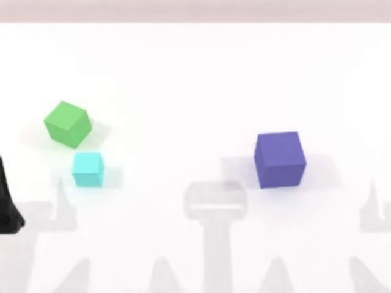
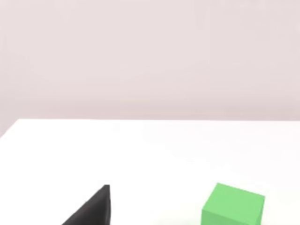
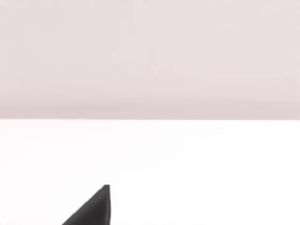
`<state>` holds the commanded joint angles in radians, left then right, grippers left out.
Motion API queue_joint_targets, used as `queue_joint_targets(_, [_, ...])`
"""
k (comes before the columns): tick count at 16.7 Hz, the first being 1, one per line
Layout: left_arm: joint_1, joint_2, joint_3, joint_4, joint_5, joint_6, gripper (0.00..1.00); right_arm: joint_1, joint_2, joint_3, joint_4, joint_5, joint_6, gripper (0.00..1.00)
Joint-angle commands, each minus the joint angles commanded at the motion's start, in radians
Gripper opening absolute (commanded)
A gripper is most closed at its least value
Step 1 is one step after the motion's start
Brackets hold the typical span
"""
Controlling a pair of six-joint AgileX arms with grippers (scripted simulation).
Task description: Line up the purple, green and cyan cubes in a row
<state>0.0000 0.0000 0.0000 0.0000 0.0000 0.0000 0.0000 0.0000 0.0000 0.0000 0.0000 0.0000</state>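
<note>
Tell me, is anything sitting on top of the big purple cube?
No. The matte blue-purple cube has a bare top face, seen from above, with nothing on it. It rests on the white table; what is underneath it is covered by the cube itself.

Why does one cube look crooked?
The green cube, on the table's left, is turned at an angle, while the cyan cube just in front of it and the purple cube far off on the right sit square. Nothing is broken or tipped; the three simply aren't in a row yet.
</note>
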Motion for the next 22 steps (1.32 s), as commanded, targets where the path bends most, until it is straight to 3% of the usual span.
queue_joint_targets(4, [-0.004, 0.031, 0.03, -0.017, -0.001, -0.006, 1.0, 0.0, 0.0, 0.0, 0.0, 0.0, 0.0, 1.0])
queue_joint_targets(8, [-0.03, 0.221, 0.201, -0.127, -0.003, -0.038, 1.0, 0.0, 0.0, 0.0, 0.0, 0.0, 0.0, 1.0])
queue_joint_targets(22, [-0.205, 1.574, 1.19, -0.911, 0.004, -0.232, 1.0, 0.0, 0.0, 0.0, 0.0, 0.0, 0.0, 1.0])
